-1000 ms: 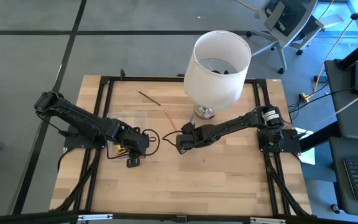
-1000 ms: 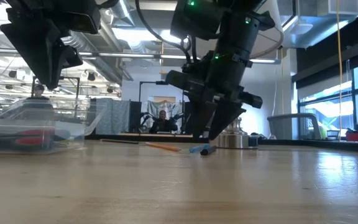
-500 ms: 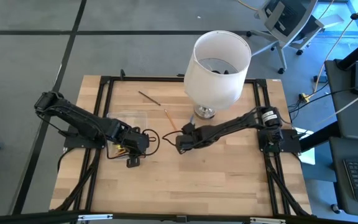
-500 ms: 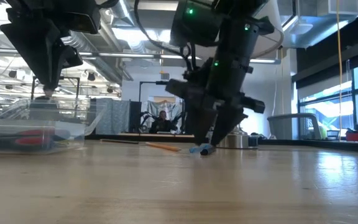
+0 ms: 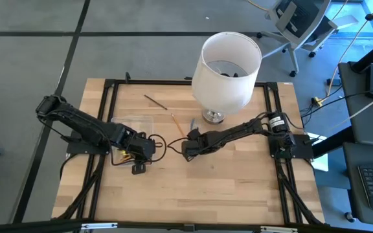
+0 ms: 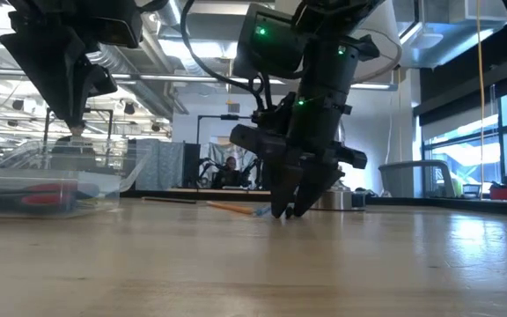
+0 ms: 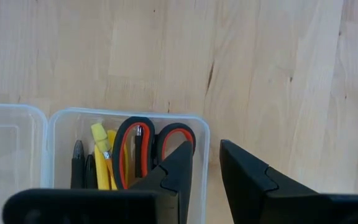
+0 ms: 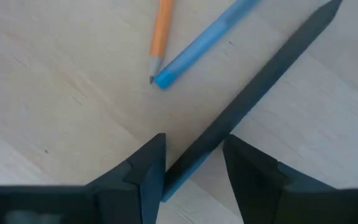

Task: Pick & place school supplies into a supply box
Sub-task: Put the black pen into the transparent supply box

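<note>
On the wooden table (image 5: 238, 188), the white lampshade (image 5: 228, 68) stands at the far side, well clear of the work. The clear supply box (image 6: 55, 180) sits on the left half, under the left arm; the left wrist view shows red-handled scissors (image 7: 143, 149), a yellow marker (image 7: 102, 152) and dark pens already lying in it. The left gripper (image 7: 205, 171) hangs over the box's end wall with its jaws partly apart and nothing between them.

The right gripper (image 8: 191, 163) is down near the table's middle, its tips at the wood in the low view. Its fingers stand partly apart on either side of a long dark pen (image 8: 253, 102), which runs slantwise through the gap; I cannot tell whether the pads already press on it. Just beside lie a blue pen (image 8: 207, 40) and an orange pencil (image 8: 160, 34), their tips almost touching each other.

To do this pick well, the jaws should probably close squarely across the dark pen, so it does not pivot or roll out. Keeping the fingertips clear of the blue pen avoids dragging it along. A brown pencil (image 5: 155, 101) waits farther back.
</note>
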Robot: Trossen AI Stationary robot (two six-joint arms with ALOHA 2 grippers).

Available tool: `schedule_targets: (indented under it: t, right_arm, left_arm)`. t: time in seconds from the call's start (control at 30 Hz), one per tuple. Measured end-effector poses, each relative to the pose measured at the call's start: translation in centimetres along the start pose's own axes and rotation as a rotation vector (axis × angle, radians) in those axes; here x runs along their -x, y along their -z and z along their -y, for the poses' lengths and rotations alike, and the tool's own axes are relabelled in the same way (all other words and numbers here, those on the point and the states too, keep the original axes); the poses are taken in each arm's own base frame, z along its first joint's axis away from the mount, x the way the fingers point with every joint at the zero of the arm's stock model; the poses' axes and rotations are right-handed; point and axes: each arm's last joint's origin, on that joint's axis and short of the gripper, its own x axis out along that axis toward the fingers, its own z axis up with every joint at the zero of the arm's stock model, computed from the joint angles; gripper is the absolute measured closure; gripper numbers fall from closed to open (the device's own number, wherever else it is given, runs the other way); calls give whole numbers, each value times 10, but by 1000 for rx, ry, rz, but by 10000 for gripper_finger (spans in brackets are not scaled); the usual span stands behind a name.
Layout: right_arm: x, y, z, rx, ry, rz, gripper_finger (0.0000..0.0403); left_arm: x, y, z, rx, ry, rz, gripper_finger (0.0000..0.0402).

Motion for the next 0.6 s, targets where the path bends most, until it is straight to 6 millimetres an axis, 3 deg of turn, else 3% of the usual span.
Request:
schedule_targets:
  t: [0.17, 0.6]
  right_arm:
    - [0, 2, 0, 16, -17, -47, 257]
    - [2, 3, 0, 177, -37, -78, 361]
  left_arm:
    - [0, 0, 0, 0, -4, 3, 327]
    - [0, -1, -1, 11, -38, 21, 327]
